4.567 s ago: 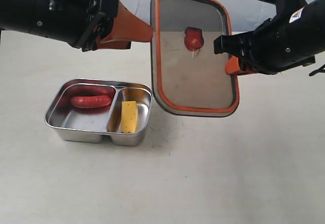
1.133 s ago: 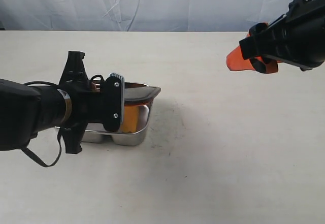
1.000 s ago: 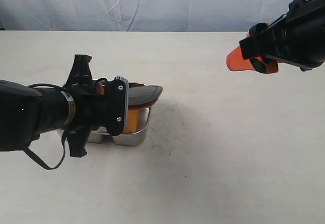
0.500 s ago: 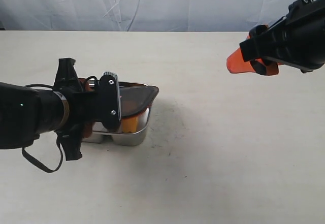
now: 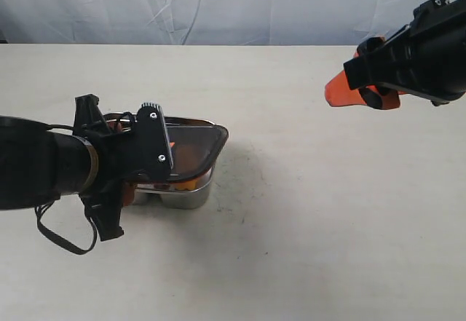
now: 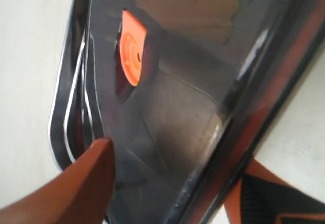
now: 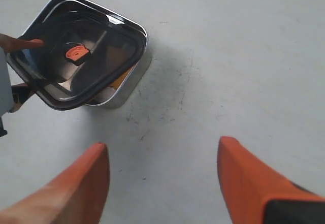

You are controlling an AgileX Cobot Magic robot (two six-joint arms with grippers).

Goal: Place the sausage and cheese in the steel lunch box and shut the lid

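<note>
The lid (image 5: 195, 145) lay valve (image 6: 133, 47) up on the steel lunch box (image 5: 183, 196), its long axis along the box's but slightly askew, one corner overhanging the box's end. A sliver of the cheese (image 7: 117, 85) showed inside the box under that end. The left gripper (image 6: 179, 154) straddled the lid's opposite end, jaws parted wider than its edge. The right gripper (image 7: 163, 144) hung spread and empty, well apart from the box.

Dark tinted lid (image 5: 193, 145) with orange valve (image 7: 76, 52); shiny silver steel lunch box (image 5: 191, 198); yellow-orange glimpse underneath, possibly the cheese (image 5: 187, 184); orange fingers (image 7: 244, 183) on black arms (image 5: 36, 172); pale beige, faintly scuffed table (image 5: 306, 226).
</note>
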